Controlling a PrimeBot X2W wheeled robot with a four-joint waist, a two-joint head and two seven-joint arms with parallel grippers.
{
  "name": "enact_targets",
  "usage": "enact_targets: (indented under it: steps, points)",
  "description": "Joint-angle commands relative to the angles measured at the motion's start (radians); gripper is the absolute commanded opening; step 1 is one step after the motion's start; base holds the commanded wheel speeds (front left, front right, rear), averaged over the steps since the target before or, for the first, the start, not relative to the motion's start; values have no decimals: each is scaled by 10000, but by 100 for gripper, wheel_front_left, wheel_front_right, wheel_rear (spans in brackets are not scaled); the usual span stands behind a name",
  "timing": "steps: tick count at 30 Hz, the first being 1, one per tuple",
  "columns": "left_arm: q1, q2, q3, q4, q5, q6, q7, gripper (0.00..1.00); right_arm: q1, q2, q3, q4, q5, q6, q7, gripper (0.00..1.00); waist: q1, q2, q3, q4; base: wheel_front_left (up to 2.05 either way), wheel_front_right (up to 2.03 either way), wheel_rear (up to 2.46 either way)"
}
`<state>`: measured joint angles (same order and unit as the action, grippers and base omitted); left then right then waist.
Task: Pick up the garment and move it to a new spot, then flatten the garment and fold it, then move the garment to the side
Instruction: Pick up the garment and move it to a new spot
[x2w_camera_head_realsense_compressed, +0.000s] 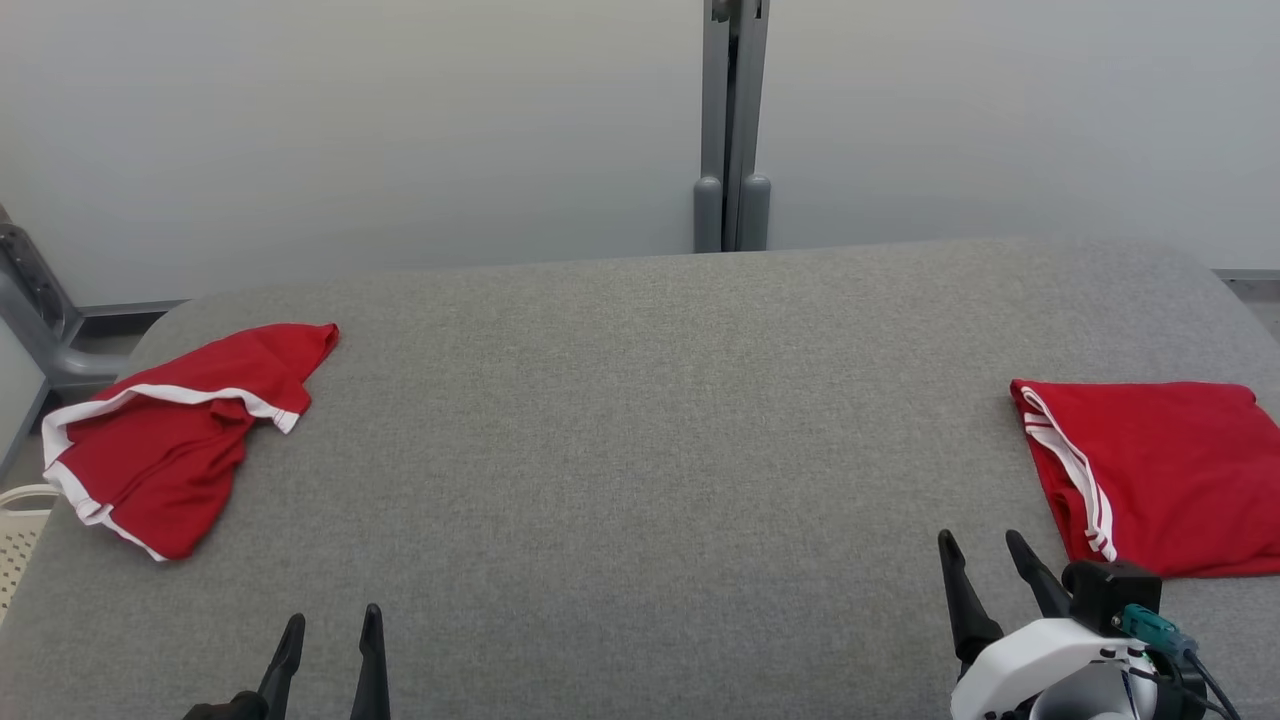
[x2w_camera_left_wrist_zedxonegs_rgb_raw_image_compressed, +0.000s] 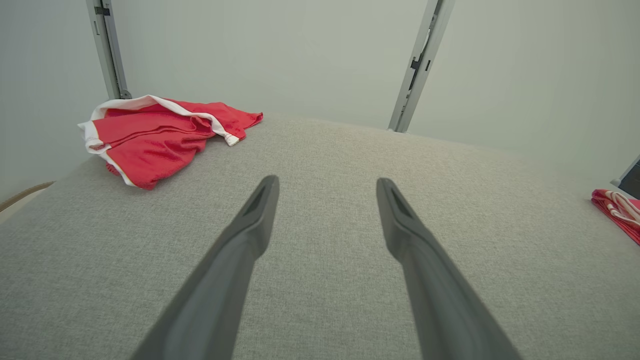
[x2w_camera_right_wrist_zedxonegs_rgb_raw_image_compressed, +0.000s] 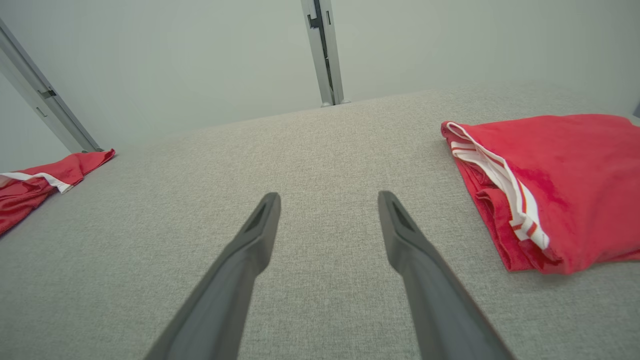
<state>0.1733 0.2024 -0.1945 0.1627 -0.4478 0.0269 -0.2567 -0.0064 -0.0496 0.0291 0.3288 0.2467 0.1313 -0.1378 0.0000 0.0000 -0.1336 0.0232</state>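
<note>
A crumpled red garment (x2w_camera_head_realsense_compressed: 180, 430) with white trim lies loose at the left side of the grey padded table (x2w_camera_head_realsense_compressed: 640, 420); the left wrist view has this garment (x2w_camera_left_wrist_zedxonegs_rgb_raw_image_compressed: 160, 132) at its upper left. A folded red garment (x2w_camera_head_realsense_compressed: 1150, 470) with white stripes rests at the table's right edge, and the right wrist view has it (x2w_camera_right_wrist_zedxonegs_rgb_raw_image_compressed: 555, 185) on its right. My left gripper (x2w_camera_head_realsense_compressed: 330, 635) hovers open near the front edge, empty, with its fingers (x2w_camera_left_wrist_zedxonegs_rgb_raw_image_compressed: 250, 225) well short of the crumpled cloth. My right gripper (x2w_camera_head_realsense_compressed: 985, 555) is open and empty just left of the folded garment.
A grey metal post (x2w_camera_head_realsense_compressed: 732, 130) stands behind the table against a pale wall. A white perforated basket (x2w_camera_head_realsense_compressed: 20, 530) and a grey frame (x2w_camera_head_realsense_compressed: 40, 310) sit off the table's left end.
</note>
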Motion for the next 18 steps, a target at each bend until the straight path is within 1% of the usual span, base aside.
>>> enact_targets:
  steps: [1, 6, 9, 14, 18]
  points:
    - [-146, 66, 31, 10, 7, -19, -40, 100, -41, -22, -12, 22, 47, -11, 16, 100, 0, 0, 10, -4, 0, 0, 0]
    - [-251, 68, 13, 148, 60, -60, -56, 100, -28, -22, 9, 19, -5, -11, 55, 100, 0, 0, 39, 65, 0, 0, 0]
    - [-321, 43, 2, 230, 77, -16, -61, 100, -25, -19, 19, 11, -7, -11, 51, 100, 0, 0, 60, 218, 0, 0, 0]
    - [-441, 95, 19, 302, 61, 1, -63, 100, 41, -20, 59, 44, 67, -11, -21, 100, 0, 0, 52, 689, 0, 0, 0]
    - [-284, 157, -21, 168, 83, 51, 12, 100, 109, -22, 120, 109, 210, -11, -94, 100, 0, 0, -3, 1231, 0, 0, 0]
